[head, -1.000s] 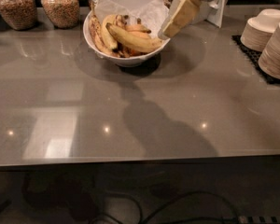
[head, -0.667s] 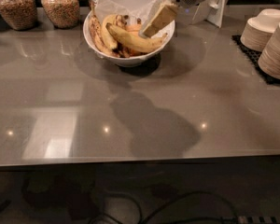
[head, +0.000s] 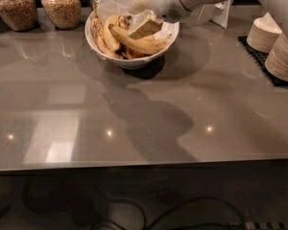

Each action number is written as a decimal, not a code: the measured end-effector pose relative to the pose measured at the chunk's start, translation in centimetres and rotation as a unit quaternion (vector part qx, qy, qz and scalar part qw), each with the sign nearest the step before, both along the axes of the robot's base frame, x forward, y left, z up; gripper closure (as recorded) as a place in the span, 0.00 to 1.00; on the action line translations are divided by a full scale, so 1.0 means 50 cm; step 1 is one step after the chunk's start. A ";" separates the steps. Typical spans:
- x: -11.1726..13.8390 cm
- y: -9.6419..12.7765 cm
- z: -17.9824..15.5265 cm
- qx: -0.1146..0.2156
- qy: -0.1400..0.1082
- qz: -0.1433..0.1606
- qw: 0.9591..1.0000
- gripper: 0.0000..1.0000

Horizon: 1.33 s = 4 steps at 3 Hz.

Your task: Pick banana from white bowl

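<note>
The white bowl point(head: 127, 59) stands at the back middle of the grey counter, lined with crinkled white paper. In it lies the banana point(head: 143, 43), long, gently curved and smooth yellow, across the front. A shorter plump banana point(head: 110, 32) and brown-spotted bananas point(head: 98, 31) lie to its left. My gripper point(head: 143, 22) reaches in from the upper right and hangs over the bowl, its cream fingers point(head: 145, 28) just above the long banana's middle. It holds nothing that I can see.
Two glass jars of grain point(head: 14, 6) point(head: 61, 5) stand at the back left. Stacks of small cream bowls point(head: 278, 51) sit on a black mat at the right edge. A white stand point(head: 216, 11) is behind the bowl, right. The counter's front edge runs along the bottom.
The gripper has moved left and down, from the bowl's right rim to over its middle, above the long banana. The bananas have not moved.
</note>
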<state>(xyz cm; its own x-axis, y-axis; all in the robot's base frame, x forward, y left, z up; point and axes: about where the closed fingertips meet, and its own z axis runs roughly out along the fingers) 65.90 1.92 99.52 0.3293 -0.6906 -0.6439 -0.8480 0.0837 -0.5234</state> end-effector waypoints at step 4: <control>0.084 -0.015 -0.145 -0.025 0.062 -0.065 0.996 0.44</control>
